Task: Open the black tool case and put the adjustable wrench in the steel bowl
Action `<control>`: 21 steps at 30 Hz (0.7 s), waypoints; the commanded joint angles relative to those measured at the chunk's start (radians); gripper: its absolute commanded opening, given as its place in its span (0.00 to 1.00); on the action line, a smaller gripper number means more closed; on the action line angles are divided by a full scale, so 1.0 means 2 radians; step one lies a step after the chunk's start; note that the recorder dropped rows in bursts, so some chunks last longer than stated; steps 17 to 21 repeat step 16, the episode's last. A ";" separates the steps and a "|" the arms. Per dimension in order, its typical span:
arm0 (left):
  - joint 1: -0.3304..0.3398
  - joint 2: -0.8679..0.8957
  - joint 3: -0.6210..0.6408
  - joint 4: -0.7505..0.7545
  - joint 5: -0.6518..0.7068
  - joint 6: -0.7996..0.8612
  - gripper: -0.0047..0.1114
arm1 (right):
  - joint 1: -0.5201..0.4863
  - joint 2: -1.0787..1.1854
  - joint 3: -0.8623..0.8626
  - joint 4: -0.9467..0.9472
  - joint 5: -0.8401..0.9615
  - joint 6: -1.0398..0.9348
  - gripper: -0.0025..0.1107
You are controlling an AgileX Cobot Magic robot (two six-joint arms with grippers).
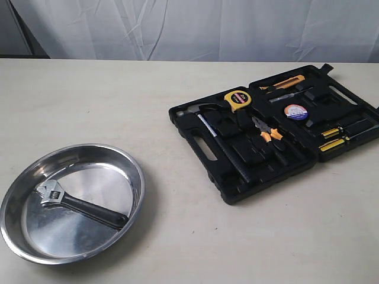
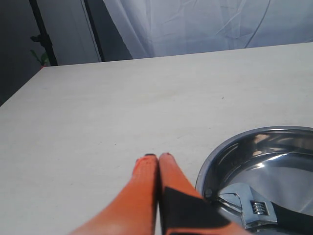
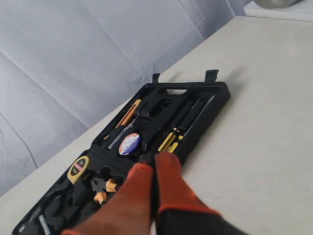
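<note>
Two task items sit at the left of the exterior view. The steel bowl (image 1: 140, 177) is set on the tabletop (image 1: 189, 242) at about eight o'clock. The adjustable wrench (image 1: 80, 205) is laid flat inside it, silver head toward ten o'clock and black handle toward four o'clock. In the left wrist view the left gripper (image 2: 157, 157) is seen with its orange fingers pressed together and nothing held. The wrench head is seen near it, inside the bowl rim and clear of the fingers. Toward two o'clock, well apart from the bowl, the black tool case (image 1: 266, 177) is spread open. A hammer (image 1: 220, 142), a tape measure (image 1: 238, 99), pliers (image 1: 265, 131) and screwdrivers (image 1: 337, 137) are seated in its slots. The right gripper (image 3: 152, 159) is likewise closed on nothing, and the open case is seen beyond its tips, untouched.
</note>
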 commanded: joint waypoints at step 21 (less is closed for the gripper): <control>0.001 -0.002 -0.001 -0.003 -0.006 -0.003 0.04 | -0.003 -0.003 0.001 -0.003 -0.003 -0.002 0.02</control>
